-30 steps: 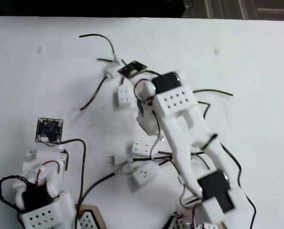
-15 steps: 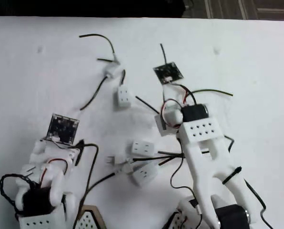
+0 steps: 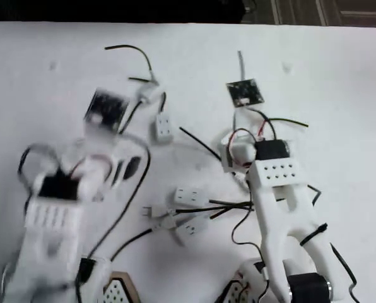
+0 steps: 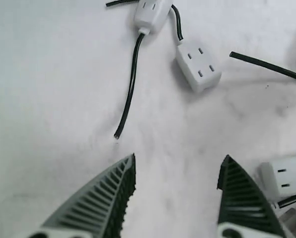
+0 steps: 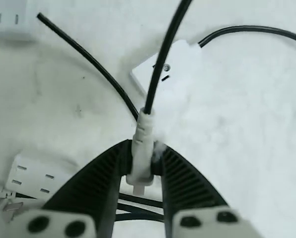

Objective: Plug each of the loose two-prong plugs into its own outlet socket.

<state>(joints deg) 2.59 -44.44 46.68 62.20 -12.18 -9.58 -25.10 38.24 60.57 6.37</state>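
Right of the middle socket (image 3: 189,196), seen from above, the right gripper (image 3: 229,159) stands over crossing cables (image 3: 226,205). Left wrist view: the left gripper (image 4: 177,191) hovers beside that socket, fingers spread wide. Right wrist view: fingers clamped on a white plug (image 5: 142,144), near that socket.

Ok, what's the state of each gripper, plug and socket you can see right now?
right gripper, shut on plug
plug, gripped, in no socket
left gripper, open, empty
outlet socket, lying loose, slots empty
second socket, beside right gripper, slots empty
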